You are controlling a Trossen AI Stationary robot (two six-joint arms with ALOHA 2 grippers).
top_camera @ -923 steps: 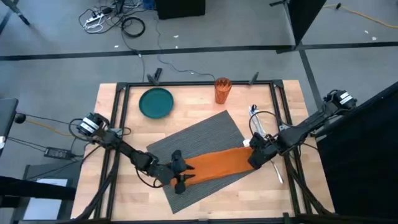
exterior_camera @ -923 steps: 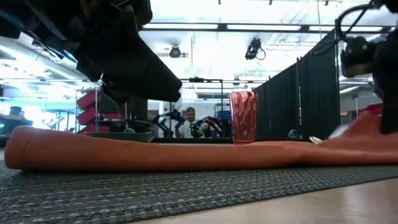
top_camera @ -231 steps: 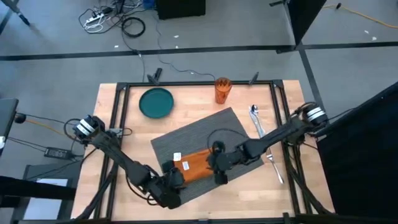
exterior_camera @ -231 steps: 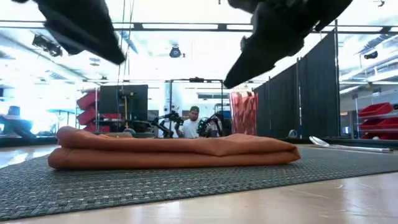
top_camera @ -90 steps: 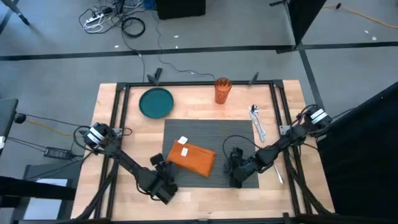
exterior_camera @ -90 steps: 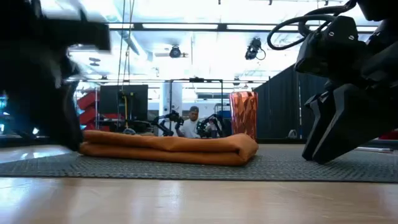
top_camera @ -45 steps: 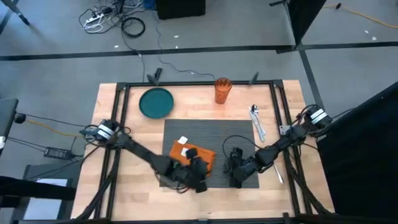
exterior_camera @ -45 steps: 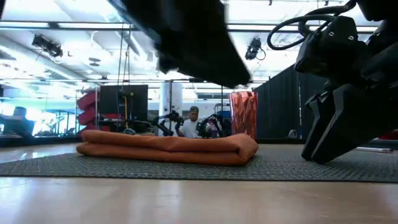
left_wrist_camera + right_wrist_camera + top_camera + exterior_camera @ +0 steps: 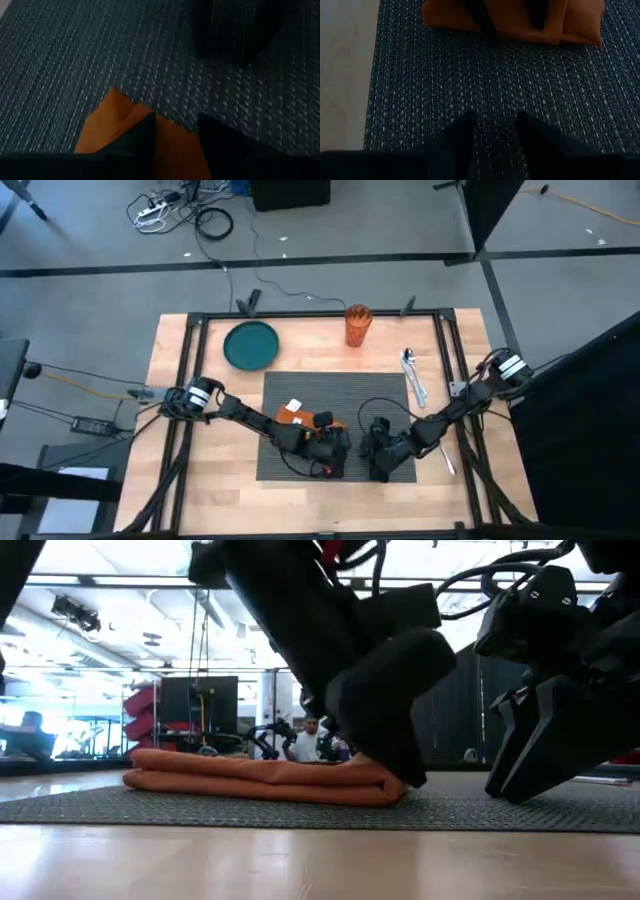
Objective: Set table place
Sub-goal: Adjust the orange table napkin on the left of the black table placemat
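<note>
On the placemat [image 9: 340, 425], the left gripper [image 9: 335, 452] has swung onto the folded napkin [image 9: 300, 420], fingers spread astride its edge; it looks set to reposition it.

My table [image 9: 215, 475]: light wood top, black frame. Directly on it: grey ribbed placemat [image 9: 380, 395] near the middle, teal plate [image 9: 251, 345] at the far left, orange cup [image 9: 357, 324] far centre, spoon [image 9: 411, 372] just right of the mat.
</note>
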